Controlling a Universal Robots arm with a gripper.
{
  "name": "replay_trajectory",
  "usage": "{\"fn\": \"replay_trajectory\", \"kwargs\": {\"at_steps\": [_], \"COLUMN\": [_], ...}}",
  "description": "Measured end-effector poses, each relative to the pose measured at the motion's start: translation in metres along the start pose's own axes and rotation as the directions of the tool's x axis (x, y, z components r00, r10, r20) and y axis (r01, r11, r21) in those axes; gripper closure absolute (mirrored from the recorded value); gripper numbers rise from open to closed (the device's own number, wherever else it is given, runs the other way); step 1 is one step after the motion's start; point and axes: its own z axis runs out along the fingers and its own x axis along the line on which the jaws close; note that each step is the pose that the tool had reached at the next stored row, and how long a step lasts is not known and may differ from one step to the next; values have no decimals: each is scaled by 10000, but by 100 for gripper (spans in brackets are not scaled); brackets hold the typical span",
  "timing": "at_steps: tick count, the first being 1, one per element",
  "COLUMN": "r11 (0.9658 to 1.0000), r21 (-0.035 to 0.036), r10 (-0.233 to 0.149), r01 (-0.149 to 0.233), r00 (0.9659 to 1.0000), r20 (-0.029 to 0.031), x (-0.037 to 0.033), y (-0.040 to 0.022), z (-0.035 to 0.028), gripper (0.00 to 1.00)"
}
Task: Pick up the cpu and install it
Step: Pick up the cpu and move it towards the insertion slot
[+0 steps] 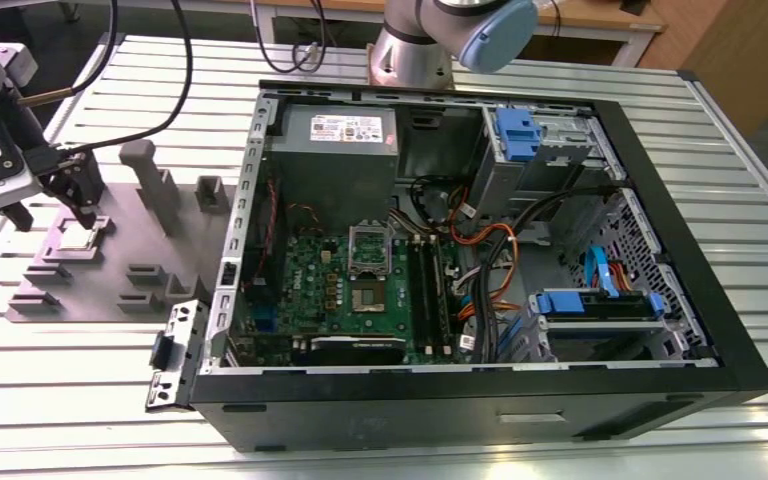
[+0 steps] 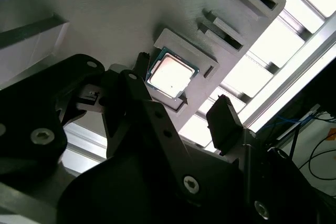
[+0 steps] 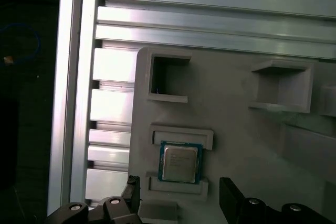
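1. The gripper [image 1: 51, 212] stands wide and empty. Its two fingers [image 2: 226, 124] are spread broader than the cpu [image 3: 180, 162], which lies flat in its nest [image 3: 181, 136] just beneath and between them, untouched as far as I can judge.
2. Risk, to my eye: the nest's raised lips sit close against the chip. A finger coming down off-centre could land on a lip or on the metal top instead of the edges.
3. Another risk is an uneven pinch, which could tilt the chip in its pocket, or let it slip out and drop onto the holder plate [image 1: 104, 290].
4. The computer case [image 1: 491, 420] lies well away from the gripper. A loose hold over that stretch could skew the chip before it reaches the socket frame [image 1: 368, 245].
5. Count: one cpu, one gripper with two fingers, one holder plate with several pockets, one open case, one socket frame, all on one slatted surface [image 1: 758, 150].
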Motion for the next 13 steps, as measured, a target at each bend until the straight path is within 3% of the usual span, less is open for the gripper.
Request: {"fn": "replay_trajectory", "kwargs": {"at_steps": [13], "r11": [10000], "r21": [77], "r10": [0], "r01": [0], "r00": [10000], "r20": [-4], "x": [0], "y": [0], "z": [2], "gripper": [29]}}
